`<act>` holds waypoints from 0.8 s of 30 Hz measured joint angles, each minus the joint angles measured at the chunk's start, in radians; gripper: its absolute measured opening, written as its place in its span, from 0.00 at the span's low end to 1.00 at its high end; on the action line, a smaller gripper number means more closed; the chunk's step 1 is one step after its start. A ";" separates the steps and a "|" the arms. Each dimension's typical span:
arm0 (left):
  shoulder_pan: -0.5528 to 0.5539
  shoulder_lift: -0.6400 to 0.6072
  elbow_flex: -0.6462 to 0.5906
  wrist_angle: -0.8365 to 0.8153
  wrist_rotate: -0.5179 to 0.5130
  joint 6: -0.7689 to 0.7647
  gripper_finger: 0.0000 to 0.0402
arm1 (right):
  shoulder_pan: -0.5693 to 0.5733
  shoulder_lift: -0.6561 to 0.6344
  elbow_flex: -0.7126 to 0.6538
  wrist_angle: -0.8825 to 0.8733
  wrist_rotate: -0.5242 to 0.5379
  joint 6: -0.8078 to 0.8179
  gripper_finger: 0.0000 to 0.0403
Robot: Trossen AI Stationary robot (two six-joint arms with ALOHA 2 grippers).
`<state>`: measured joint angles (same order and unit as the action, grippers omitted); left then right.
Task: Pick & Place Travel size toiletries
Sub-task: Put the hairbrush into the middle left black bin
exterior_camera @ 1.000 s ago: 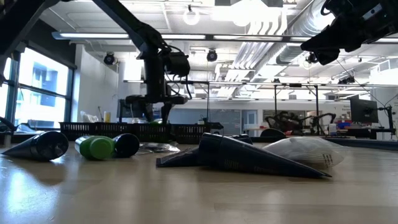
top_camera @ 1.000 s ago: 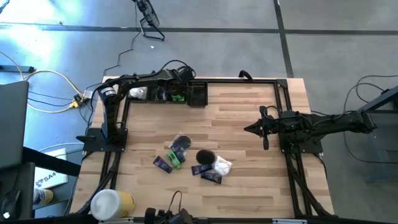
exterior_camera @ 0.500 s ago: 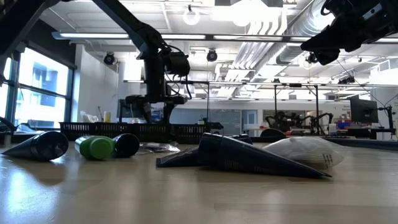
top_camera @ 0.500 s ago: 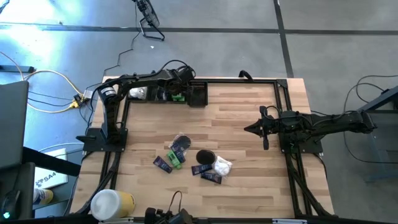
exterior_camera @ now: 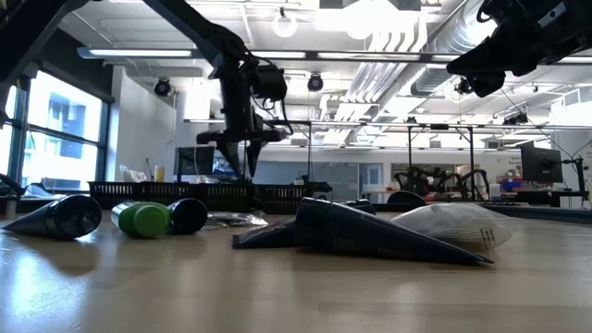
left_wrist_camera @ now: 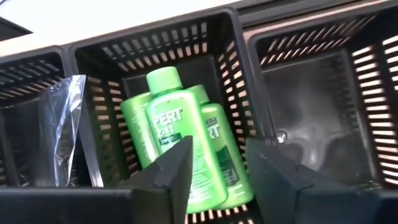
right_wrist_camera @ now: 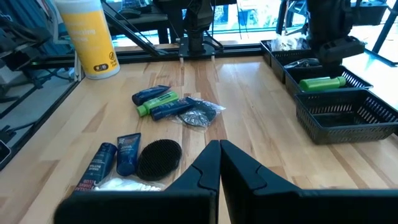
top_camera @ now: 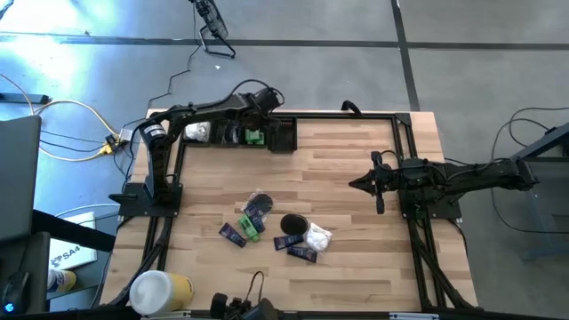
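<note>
- Now the left gripper (left_wrist_camera: 217, 171) hangs over the row of black baskets (top_camera: 283, 135) at the upper left of the high view, its two dark fingers (left_wrist_camera: 171, 177) parted with nothing between them.
- Straight below, in the middle compartment, three green bottles (left_wrist_camera: 186, 146) lie heaped together; a clear plastic-wrapped packet (left_wrist_camera: 59, 127) sits in the neighbouring compartment, and the compartment on the other side looks empty.
- This reads as the close of a drop-off: the sound move is to lift straight up, clear of the basket walls, before swinging toward the pile, so a finger does not catch the mesh.
- The remaining toiletries lie in the lower middle of the high view: a green bottle (top_camera: 250, 225) among dark sachets (top_camera: 233, 235), a round black disc (top_camera: 293, 223), a white packet (top_camera: 318, 237).
- For the next pick, an outlying piece is probably easier than the tightly touching ones; come down with the fingers wide across its narrow side.
- The right gripper (top_camera: 358, 185) waits at centre right of the high view, fingers together, well apart from the pile.
- The large white-and-yellow cylinder (top_camera: 160, 290) stands at the lower left; leave it.
</note>
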<state>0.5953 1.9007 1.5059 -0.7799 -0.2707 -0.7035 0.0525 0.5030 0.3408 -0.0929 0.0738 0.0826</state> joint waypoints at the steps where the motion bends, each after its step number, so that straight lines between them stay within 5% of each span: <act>1: 0.000 0.000 0.006 -0.009 0.000 0.001 0.33 | 0.000 0.000 0.000 0.000 0.000 0.000 0.01; 9: -0.027 -0.002 0.008 -0.044 0.080 0.138 0.24 | 0.000 0.000 0.000 0.000 0.002 0.000 0.01; 19: -0.156 -0.095 0.007 -0.112 -0.138 0.225 0.12 | 0.000 0.000 0.000 0.014 0.032 0.000 0.01; 24: -0.216 -0.195 0.007 -0.091 -0.168 0.267 0.05 | 0.000 0.000 0.000 0.031 0.032 0.000 0.01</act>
<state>0.3788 1.7061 1.5133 -0.8713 -0.4385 -0.4365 0.0525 0.5030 0.3408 -0.0621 0.1055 0.0826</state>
